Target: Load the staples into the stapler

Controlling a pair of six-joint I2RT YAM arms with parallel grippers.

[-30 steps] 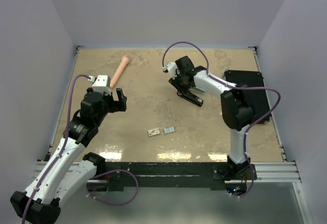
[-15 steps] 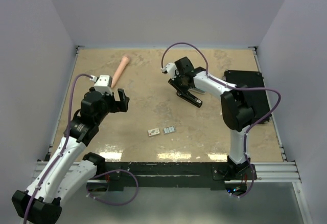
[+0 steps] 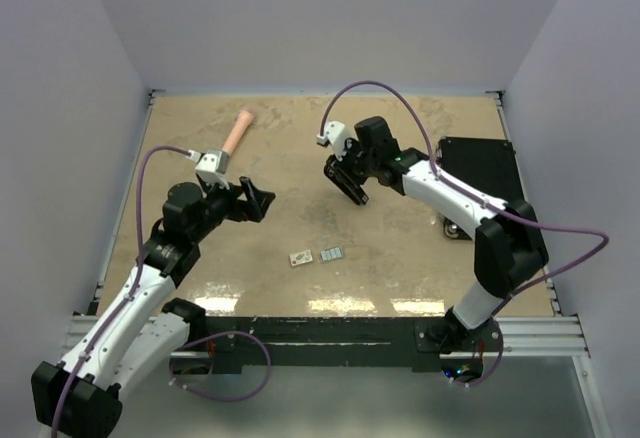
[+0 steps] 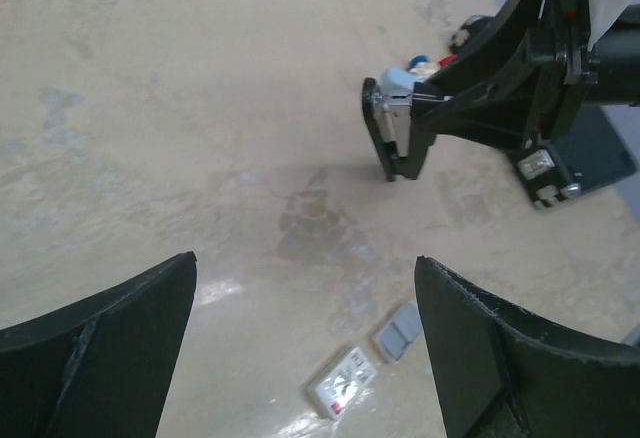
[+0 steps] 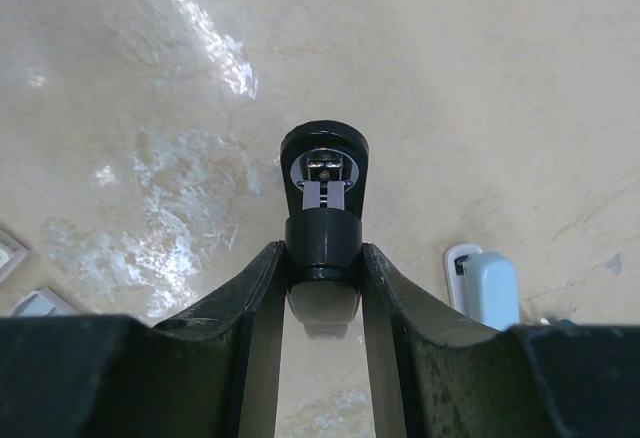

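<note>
Found the right claw (image 3: 350, 176) clamped on the black stapler (image 5: 323, 173), with both fingers pressed against its sides. Found the stapler held clear of the desk (image 3: 300, 158), nose down, with its shadow on the bare surface beneath.

Compared with a second ago: noted the stapler turned from a long slant to a short, near end-on hang and carried slightly left. Noted the right elbow swung well out to the right.

Found the left claw (image 3: 253, 200) standing wide apart and holding nothing. Noted it advanced from the left side toward the middle of the desk, now facing the stapler.

Located the staples unmoved at the near middle of the desk: the white box (image 3: 300, 257) and the grey-blue block (image 3: 332, 253) just beside each other, well apart from both claws.

Judged this as setting up a two-arm step, with the stapler presented and the free claw approaching. Cannot tell whether to open the stapler or to fetch the staples. Judged loading not yet begun.
</note>
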